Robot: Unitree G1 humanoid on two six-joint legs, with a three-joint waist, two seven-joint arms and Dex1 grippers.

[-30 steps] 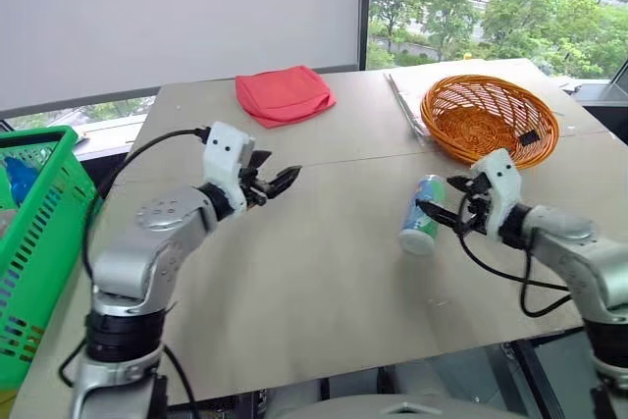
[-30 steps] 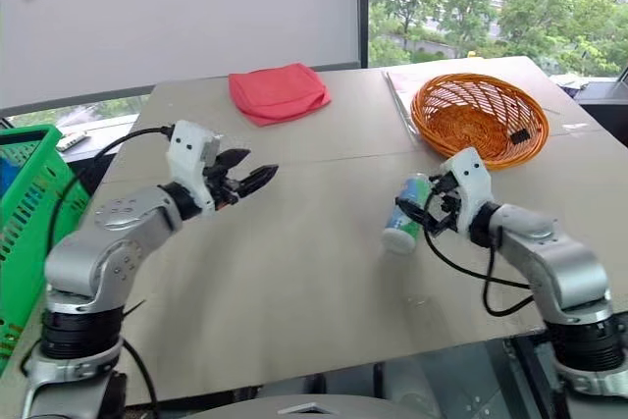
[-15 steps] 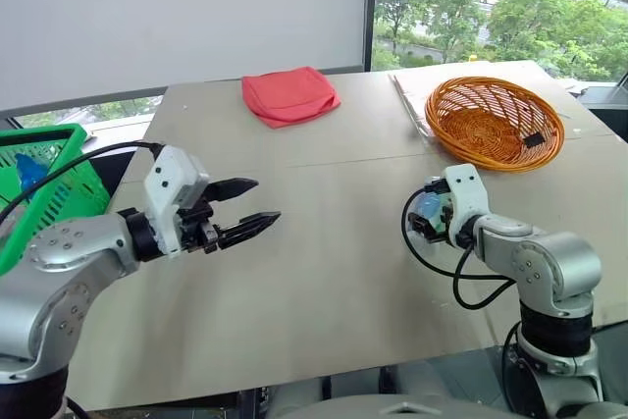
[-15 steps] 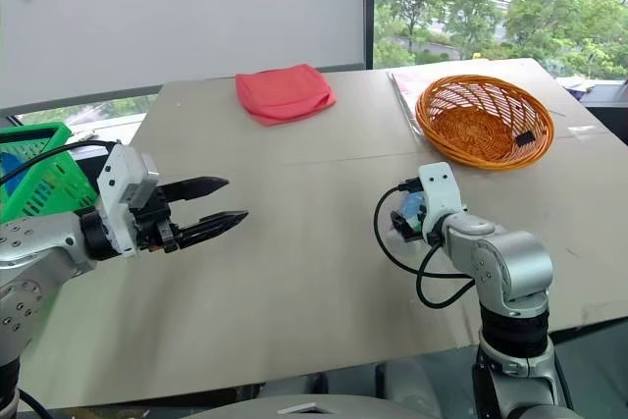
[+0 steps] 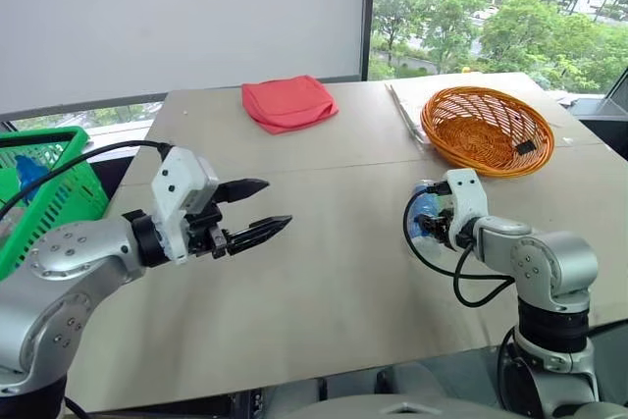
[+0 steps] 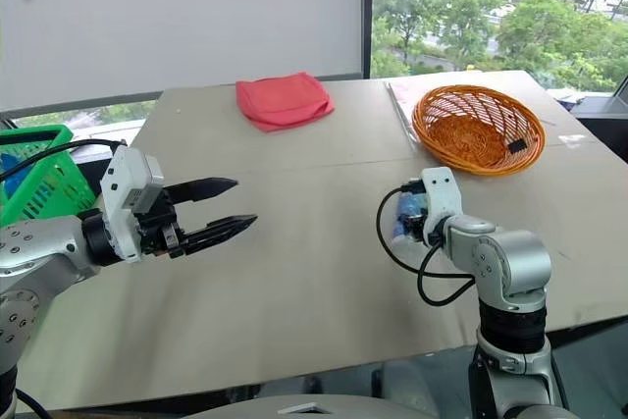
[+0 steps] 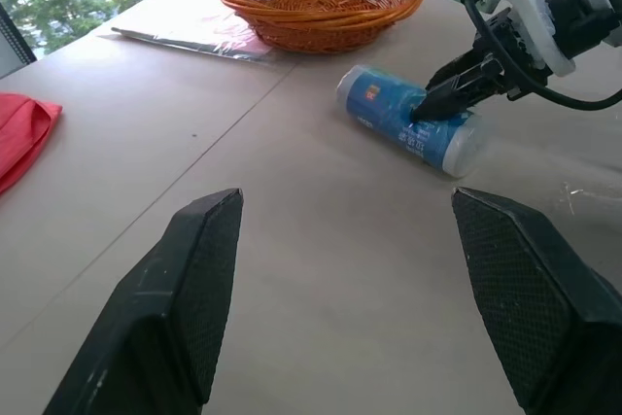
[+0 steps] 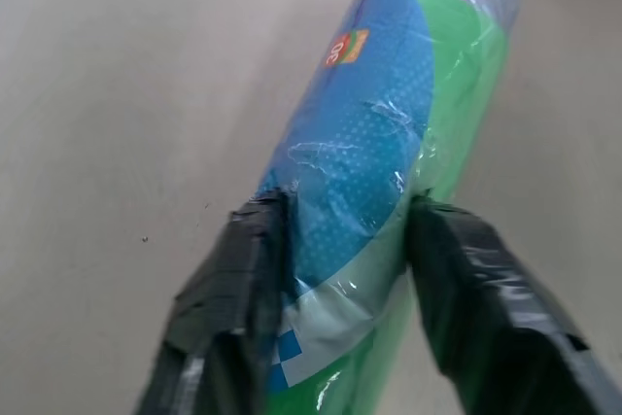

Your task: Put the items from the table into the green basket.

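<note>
Bright, even daylight here, pouring in from the window (image 5: 491, 7) at the far right, where the trees outside read a touch washed out, while the pale blind (image 5: 177, 17) beside it glows flat and soft. The table (image 5: 343, 272) is lit gently, shadows faint and diffuse: a soft dark patch under the orange wicker basket (image 5: 488, 130), another beneath the red cloth (image 5: 288, 102). In the right wrist view the bottle (image 8: 389, 153) sits slightly soft, its plastic wrap catching small white glints near the top, and the black fingers (image 8: 233, 308) at the frame's bottom blur. In the left wrist view the near fingers (image 7: 175, 308) look oversized and stretched toward the edges.
</note>
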